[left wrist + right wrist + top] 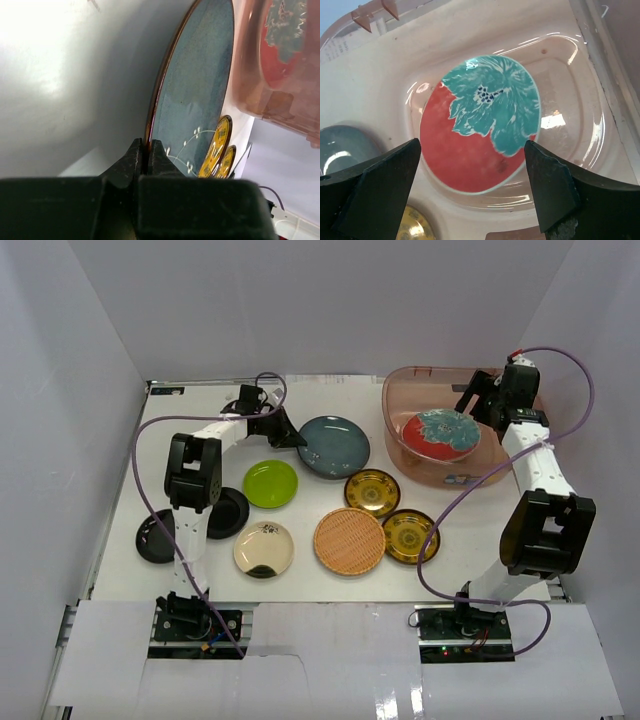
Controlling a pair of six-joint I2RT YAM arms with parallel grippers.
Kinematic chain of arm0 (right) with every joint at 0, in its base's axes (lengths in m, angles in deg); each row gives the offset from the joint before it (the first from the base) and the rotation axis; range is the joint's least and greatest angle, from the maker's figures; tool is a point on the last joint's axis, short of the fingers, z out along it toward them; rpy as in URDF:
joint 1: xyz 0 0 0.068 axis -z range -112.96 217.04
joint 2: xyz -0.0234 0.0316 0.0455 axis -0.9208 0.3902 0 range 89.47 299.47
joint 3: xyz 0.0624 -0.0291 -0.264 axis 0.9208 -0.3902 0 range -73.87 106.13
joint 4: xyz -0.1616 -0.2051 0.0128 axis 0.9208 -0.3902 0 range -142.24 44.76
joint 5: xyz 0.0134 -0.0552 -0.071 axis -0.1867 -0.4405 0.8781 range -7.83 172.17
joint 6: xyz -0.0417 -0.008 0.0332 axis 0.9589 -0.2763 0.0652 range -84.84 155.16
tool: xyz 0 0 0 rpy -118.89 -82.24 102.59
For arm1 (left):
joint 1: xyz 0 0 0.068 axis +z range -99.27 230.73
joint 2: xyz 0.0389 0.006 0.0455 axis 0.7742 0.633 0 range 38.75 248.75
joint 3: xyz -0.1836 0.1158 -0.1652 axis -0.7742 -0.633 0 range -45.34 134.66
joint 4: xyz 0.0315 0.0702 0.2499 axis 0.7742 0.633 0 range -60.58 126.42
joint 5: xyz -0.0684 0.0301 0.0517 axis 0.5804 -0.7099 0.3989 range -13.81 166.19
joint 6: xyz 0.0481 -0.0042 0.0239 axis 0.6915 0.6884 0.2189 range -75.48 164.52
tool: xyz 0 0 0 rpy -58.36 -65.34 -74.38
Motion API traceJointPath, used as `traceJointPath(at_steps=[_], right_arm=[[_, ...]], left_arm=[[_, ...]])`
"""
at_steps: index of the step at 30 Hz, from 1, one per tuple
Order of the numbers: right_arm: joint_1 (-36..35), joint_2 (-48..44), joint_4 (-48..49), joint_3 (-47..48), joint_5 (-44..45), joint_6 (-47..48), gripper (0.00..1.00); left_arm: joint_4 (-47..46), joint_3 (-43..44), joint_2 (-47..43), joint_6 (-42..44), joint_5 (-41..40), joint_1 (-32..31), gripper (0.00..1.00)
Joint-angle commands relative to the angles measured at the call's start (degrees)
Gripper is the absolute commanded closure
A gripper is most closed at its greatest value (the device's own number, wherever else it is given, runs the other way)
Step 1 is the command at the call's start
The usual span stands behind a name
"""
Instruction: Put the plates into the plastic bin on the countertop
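The red-teal plate [441, 434] lies inside the pinkish plastic bin [400, 390] at the back right; it also shows in the right wrist view [480, 142]. My right gripper [483, 400] is open above the bin, empty [472, 175]. My left gripper [287, 432] is shut on the left rim of the blue-grey plate [333, 446]; the pinch shows in the left wrist view [147, 150] on that plate [195, 95]. On the countertop [200, 405] lie the lime green plate [270, 483], woven tan plate [349, 540], two gold-brown plates [372, 492] [410, 536], cream plate [264, 548] and black plates [155, 537].
White walls close in the back and both sides. A second black dish [231, 512] sits under the left arm's elbow. Purple cables loop off both arms.
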Motion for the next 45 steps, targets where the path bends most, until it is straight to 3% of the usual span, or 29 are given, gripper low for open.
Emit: traceJointPath(at_steps=[1,6,12,15,21,24,27,28,30,31,32,35,38,42,45], right_arm=[[0.3,-1.3,0.9,-2.2,-0.4,1.3,0.10],[-1.9,-7.0,6.8,-4.4,-13.7,-0.6,0.06],[-16.0,-15.8,13.0,-8.7,-21.2,-1.9,0.08],[-21.4,-15.7,14.5,-10.0,-23.0,-3.9,0.10],[-23.8,-11.8,14.3,-10.4,-24.6,-7.4,0.10],[-24.1,-11.5,19.0,-13.2,-28.5,-11.0,0.03],[-24.1,-12.2,25.2,-15.8,-31.1,-16.2,0.52],[-24.1,-12.4,26.3,-17.0,-31.5,-17.3,0.78],[-24.1,-13.2,27.8,-17.7,-31.4,-19.0,0.92],[-24.0,-13.8,27.8,-17.8,-30.7,-19.3,0.92],[-23.7,-14.3,27.7,-17.8,-29.1,-19.5,0.92],[-19.8,-17.4,27.4,-16.6,-28.0,-21.0,0.92],[-12.4,-18.2,25.9,-14.0,-29.4,-21.8,0.92],[1.9,-17.0,23.6,-12.4,-29.8,-22.0,0.92],[8.8,-15.3,22.6,-15.3,-26.3,-22.1,0.92]], left_arm=[[-8.1,-4.5,-9.9,-3.9,1.0,0.3,1.00],[-23.7,-13.0,-21.8,-12.1,5.8,1.0,1.00],[-32.5,-22.8,-34.7,-16.5,5.5,1.0,1.00],[-34.5,-27.4,-39.3,-17.1,6.6,1.0,1.00],[-41.7,-36.8,-46.4,-21.8,10.2,1.0,1.00],[-44.5,-39.0,-48.4,-24.0,13.0,1.0,1.00],[-43.8,-39.6,-50.2,-23.5,13.6,1.0,1.00],[-43.6,-39.8,-50.6,-23.2,13.7,1.0,1.00],[-42.0,-40.2,-52.2,-21.8,13.3,1.0,0.91],[-41.1,-40.2,-52.7,-21.1,13.2,1.0,0.66],[-38.9,-40.2,-53.2,-20.3,13.1,1.0,0.51],[-31.1,-41.8,-57.4,-14.3,9.5,0.9,0.18],[-20.9,-45.4,-63.9,-5.8,4.2,0.8,0.11],[-9.1,-51.4,-72.6,3.4,-8.1,0.3,0.10],[-3.2,-56.0,-77.3,8.1,-13.9,-2.0,0.09]])
